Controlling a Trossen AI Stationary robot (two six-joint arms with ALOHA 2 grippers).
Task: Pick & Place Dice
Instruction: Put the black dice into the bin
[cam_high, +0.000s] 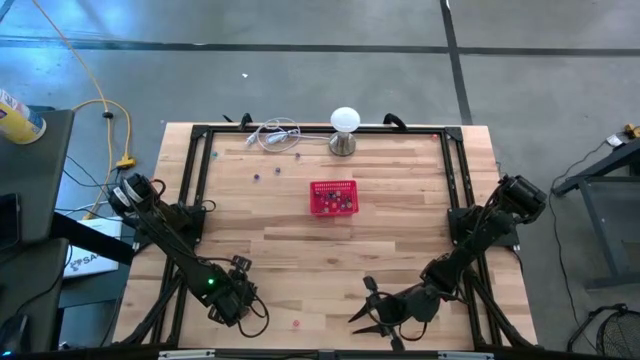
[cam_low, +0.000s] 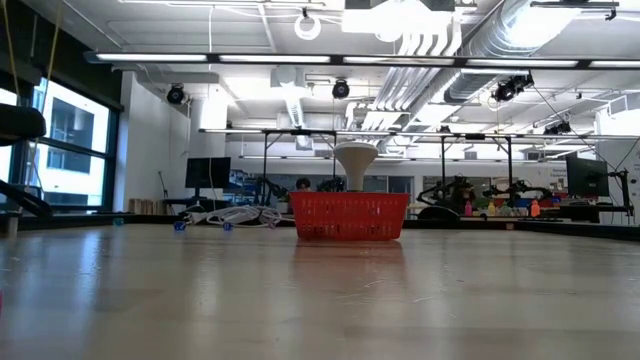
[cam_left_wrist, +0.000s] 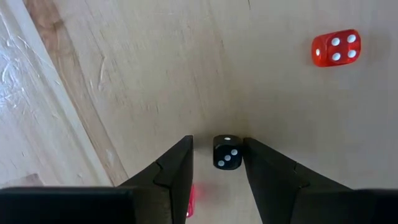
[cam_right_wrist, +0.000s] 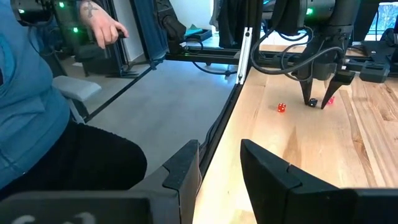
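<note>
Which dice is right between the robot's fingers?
The black die, sitting between the left gripper's open fingers. One red die lies off to the side, another right beside them.

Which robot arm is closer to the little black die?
The left. The left gripper has its jaws on either side of the black die, near the table's front edge. The right gripper sits apart from it, further along that front edge, jaws open and empty.

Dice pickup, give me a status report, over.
Left gripper down at near table edge, fingers straddling a dark die, not clamped. Right gripper idle, empty. Red dice loose nearby. Path clear.
</note>
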